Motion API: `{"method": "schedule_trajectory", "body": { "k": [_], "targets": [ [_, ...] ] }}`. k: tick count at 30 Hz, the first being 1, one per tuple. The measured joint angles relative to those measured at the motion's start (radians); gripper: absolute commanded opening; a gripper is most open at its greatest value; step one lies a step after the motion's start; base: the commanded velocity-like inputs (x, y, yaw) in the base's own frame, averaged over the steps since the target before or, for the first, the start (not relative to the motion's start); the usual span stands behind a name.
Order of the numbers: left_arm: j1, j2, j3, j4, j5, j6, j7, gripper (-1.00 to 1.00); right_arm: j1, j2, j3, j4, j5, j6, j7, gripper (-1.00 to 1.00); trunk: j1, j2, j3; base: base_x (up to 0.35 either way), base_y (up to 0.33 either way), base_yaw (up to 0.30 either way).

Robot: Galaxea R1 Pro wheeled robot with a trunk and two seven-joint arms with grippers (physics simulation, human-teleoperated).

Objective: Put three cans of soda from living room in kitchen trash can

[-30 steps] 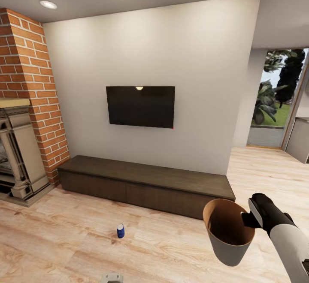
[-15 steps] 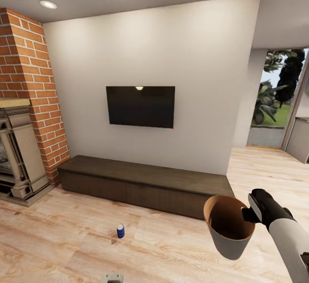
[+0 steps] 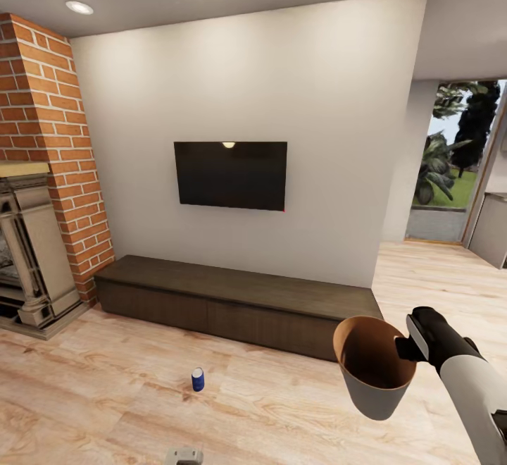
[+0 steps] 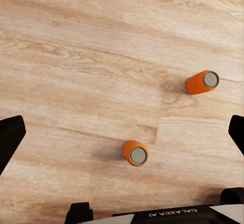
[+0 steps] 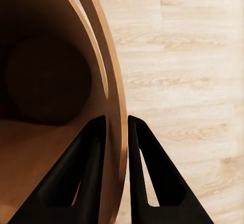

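Light wood floor beneath black TV, dark cabinet

The head view looks forward and slightly down across the living room, squarely at the wall with the TV and the long low cabinet beneath it, the brick column at its left edge. The left wrist view looks straight down at the wood floor from fairly near, two orange cans seen end-on (grey tops facing the lens). The right wrist view sits very close along the right gripper, against the rim of the trash can. All three views share the floor.
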Motion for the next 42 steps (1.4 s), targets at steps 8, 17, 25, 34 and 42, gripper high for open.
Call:
{"method": "schedule_trajectory", "body": {
  "k": [8, 17, 25, 34, 42],
  "targets": [
    [0.0, 0.0, 0.005, 0.002, 0.002, 0.005, 0.002, 1.0, -0.001, 0.004, 0.003, 0.0, 0.0, -0.001, 0.0, -1.0, 0.0, 0.0, 0.0, 0.0, 0.0, 0.0],
    [-0.002, -0.004, 0.006, 0.057, 0.003, 0.004, 0.004, 1.0, -0.001, 0.006, 0.01, 0.0, 0.0, -0.003, 0.0, -1.0, 0.0, 0.0, 0.0, 0.0, 0.0, 0.0],
    [-0.003, -0.02, 0.007, 0.087, 0.005, 0.004, 0.013, 1.0, -0.001, 0.006, 0.012, 0.001, 0.001, -0.003, 0.0, -1.0, 0.0, 0.0, 0.0, 0.0, 0.0, 0.0],
    [-0.003, -0.023, 0.008, 0.09, 0.006, 0.004, 0.017, 1.0, -0.001, 0.008, 0.014, 0.001, 0.002, -0.003, 0.0, -1.0, 0.0, 0.0, 0.0, 0.0, 0.0, 0.0],
    [-0.003, -0.023, 0.008, 0.09, 0.005, 0.004, 0.016, 1.0, -0.001, 0.009, 0.014, 0.002, 0.003, -0.003, 0.0, -1.0, 0.011, -0.021, -0.009, 0.0, 0.0, 0.0]
  ]
}}
